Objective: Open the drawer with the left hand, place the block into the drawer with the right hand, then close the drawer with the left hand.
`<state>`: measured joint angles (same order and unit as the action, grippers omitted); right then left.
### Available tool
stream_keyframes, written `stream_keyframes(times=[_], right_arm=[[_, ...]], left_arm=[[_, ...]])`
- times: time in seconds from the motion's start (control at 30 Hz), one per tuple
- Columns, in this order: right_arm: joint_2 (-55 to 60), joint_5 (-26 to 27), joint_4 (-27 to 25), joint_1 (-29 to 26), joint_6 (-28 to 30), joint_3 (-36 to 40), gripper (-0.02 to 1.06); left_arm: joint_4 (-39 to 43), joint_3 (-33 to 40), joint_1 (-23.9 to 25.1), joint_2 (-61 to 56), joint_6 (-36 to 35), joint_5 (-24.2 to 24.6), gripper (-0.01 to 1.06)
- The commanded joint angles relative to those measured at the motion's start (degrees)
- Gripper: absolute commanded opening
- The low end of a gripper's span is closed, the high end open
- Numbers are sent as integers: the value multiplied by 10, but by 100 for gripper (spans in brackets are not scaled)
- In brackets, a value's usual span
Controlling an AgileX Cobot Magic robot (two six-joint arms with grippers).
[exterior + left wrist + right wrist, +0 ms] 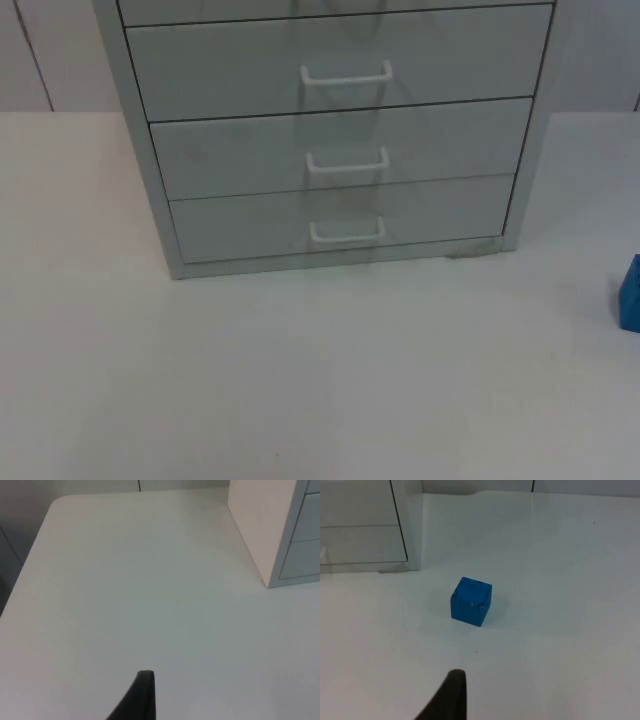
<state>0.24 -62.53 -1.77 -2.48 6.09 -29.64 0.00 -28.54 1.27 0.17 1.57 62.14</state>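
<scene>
Left wrist view: one black fingertip of the left gripper (pixel 142 695) stands over bare white surface (pixel 125 595), touching nothing; whether its fingers are apart or together cannot be told. Beyond it, well apart, the pale side panel of the drawer cabinet (pixel 255 525) rises from the surface, with the grey drawer fronts just showing past its corner. The surface's rounded corner lies far off, against the grey partition wall (pixel 100 486). Right wrist view: one black fingertip of the right gripper (pixel 451 697) hangs above the surface, holding nothing; the state of its fingers likewise cannot be told. Just ahead of it, apart from it, sits the blue block (pixel 471 601), flat on the surface, turned a little so that one corner edge faces the camera, with a few small pale marks on its top face. Farther on, the cabinet's lower corner (pixel 412 540) stands near the block but not touching it. Top view: the cabinet (pixel 335 140) stands at the back middle of the surface (pixel 300 380), all visible drawers shut, each with a white loop handle; three handles show, the lowest handle (pixel 346 234) on the bottom drawer (pixel 240 228). The block (pixel 630 293) sits at the picture's right edge, partly cut off, well to the right of the cabinet.
</scene>
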Motion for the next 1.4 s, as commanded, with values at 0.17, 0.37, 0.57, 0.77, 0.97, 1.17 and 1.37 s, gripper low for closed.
stream_keyframes(times=[0.17, 0.37, 0.57, 0.77, 0.97, 1.17, 1.37], right_arm=[[-2, 7, 2, -3, 16, 0, 104], [16, 14, 1, -3, 16, -6, 104], [116, 89, 2, -3, 8, -28, 104], [229, 152, 2, -3, 8, -34, 104], [311, 163, 2, -3, 8, -34, 104], [339, 172, 1, -3, 8, -34, 104], [339, 174, 1, -3, 8, -34, 104]], left_arm=[[-4, 2, 1, -2, -1, -5, 105], [-13, -10, 1, 40, -8, -19, 105], [-14, -23, 1, 111, -8, -55, 105], [-14, -23, 1, 186, -8, -90, 105], [-14, -23, 1, 242, -8, -120, 105], [-14, -23, 1, 277, -8, -119, 105], [-28, -25, 1, 296, -4, -110, 105]])
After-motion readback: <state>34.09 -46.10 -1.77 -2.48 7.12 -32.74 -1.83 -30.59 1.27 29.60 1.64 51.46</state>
